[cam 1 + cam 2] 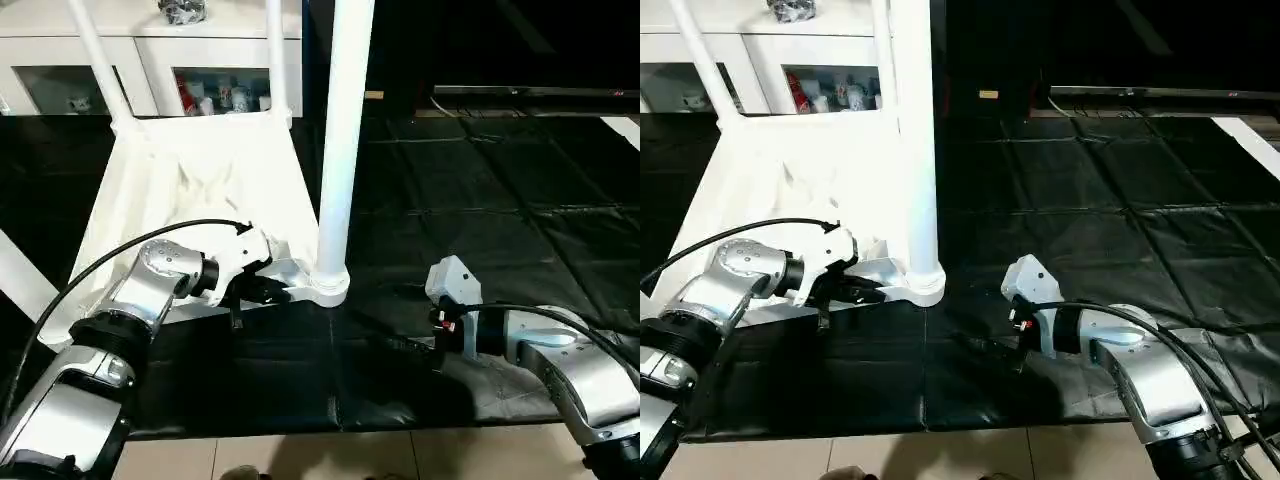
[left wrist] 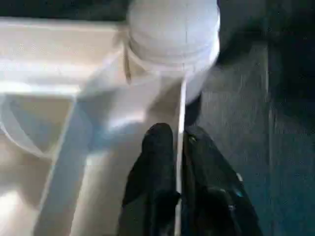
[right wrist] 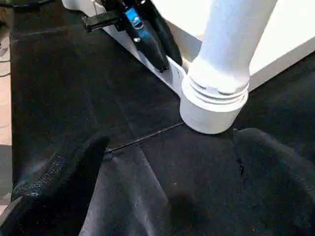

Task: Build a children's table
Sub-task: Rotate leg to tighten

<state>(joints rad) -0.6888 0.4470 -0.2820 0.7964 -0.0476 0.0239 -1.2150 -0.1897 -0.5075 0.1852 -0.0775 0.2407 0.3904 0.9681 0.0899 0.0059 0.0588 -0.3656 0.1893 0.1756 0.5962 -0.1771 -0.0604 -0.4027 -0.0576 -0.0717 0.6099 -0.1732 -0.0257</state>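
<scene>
Table: we see the children's table (image 1: 190, 190) upside down on the black floor mat (image 1: 480, 210), in front of a white cabinet (image 1: 150, 60), its ribbed underside facing up.
Legs: the near leg (image 1: 340, 130) stands upright in its corner socket (image 1: 328, 285); two far legs (image 1: 95, 50) rise at the back corners, and a fourth pokes in at the picture's left edge.
Progress: we judge the build nearly finished, with only a last tightening or turning the table over left.
Left arm: bent inward, the left gripper (image 2: 179, 147) is clenched on the thin rim beside the socket.
Right arm: held low above the mat, the right gripper (image 3: 167, 162) is spread wide, grasping nothing, just short of the socket.
</scene>
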